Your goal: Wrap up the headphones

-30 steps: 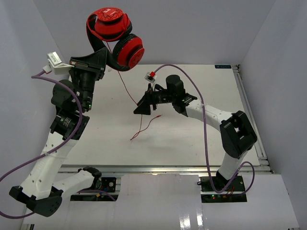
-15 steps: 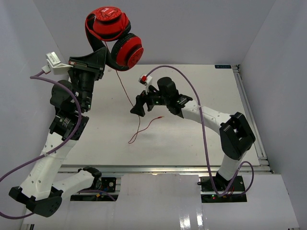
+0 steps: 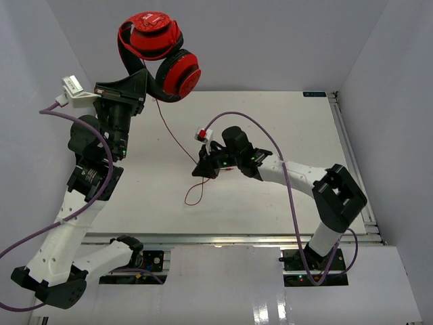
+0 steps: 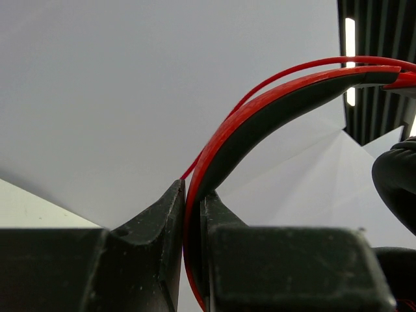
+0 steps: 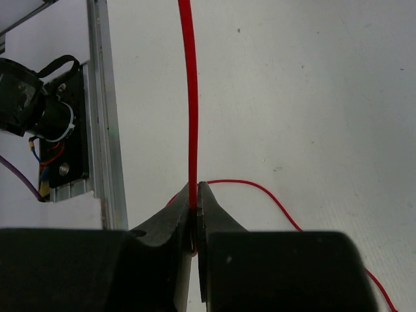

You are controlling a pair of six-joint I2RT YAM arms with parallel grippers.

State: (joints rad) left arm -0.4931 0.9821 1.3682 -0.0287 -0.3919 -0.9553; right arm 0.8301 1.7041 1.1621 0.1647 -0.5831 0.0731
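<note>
The red headphones (image 3: pixel 159 51) hang high at the back left, both round ear cups up in the air. My left gripper (image 3: pixel 143 82) is shut on their black-and-red headband (image 4: pixel 260 117), which runs between the jaws in the left wrist view. The thin red cord (image 3: pixel 174 132) drops from the cups down to my right gripper (image 3: pixel 201 169) over the middle of the table. That gripper is shut on the cord (image 5: pixel 190 97), pinched at the fingertips. Below it the cord's loose end (image 3: pixel 194 196) loops on the table.
The white table (image 3: pixel 284 122) lies inside white walls, with a metal rail (image 3: pixel 352 162) along its right edge. Purple robot cables (image 3: pixel 270 132) arch over the right arm and beside the left arm. An electronics mount (image 5: pixel 45 130) shows past the table rail in the right wrist view.
My right gripper has moved down and toward the near side, then shut on the cord. The cord's loose end has slid into a loop. The left gripper kept the headphones at the same height.
</note>
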